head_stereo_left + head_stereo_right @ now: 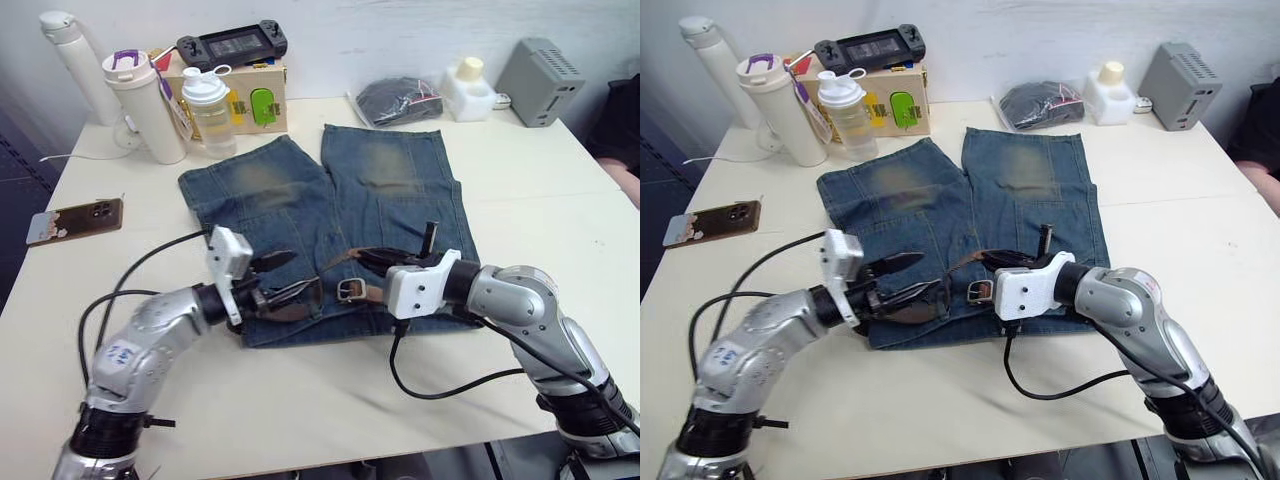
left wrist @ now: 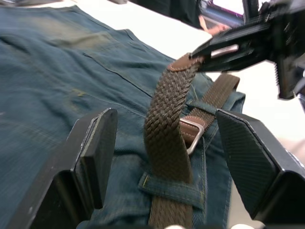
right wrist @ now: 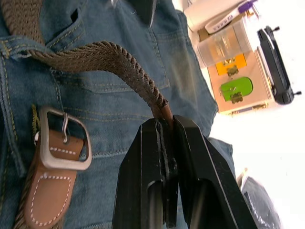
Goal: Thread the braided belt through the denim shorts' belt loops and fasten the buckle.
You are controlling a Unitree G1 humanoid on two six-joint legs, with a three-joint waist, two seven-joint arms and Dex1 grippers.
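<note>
The denim shorts (image 1: 330,190) lie flat on the white table, waistband toward me. The braided belt (image 2: 167,124) runs under a belt loop (image 2: 171,188) on the waistband and arches up off the denim. Its tan leather tip is pinched in my right gripper (image 3: 164,125), which is shut on it just above the shorts. The silver buckle (image 1: 350,290) lies flat on the waistband between my two grippers. My left gripper (image 1: 288,279) stands open at the waistband's left part, one finger on either side of the raised belt without touching it.
A phone (image 1: 75,220) lies at the table's left edge. Three bottles (image 1: 150,100), a wooden box (image 1: 255,100) with a game controller on it, a black pouch (image 1: 400,100), a white bottle (image 1: 470,85) and a grey box (image 1: 540,80) line the back. A person's arm (image 1: 622,150) shows at the right.
</note>
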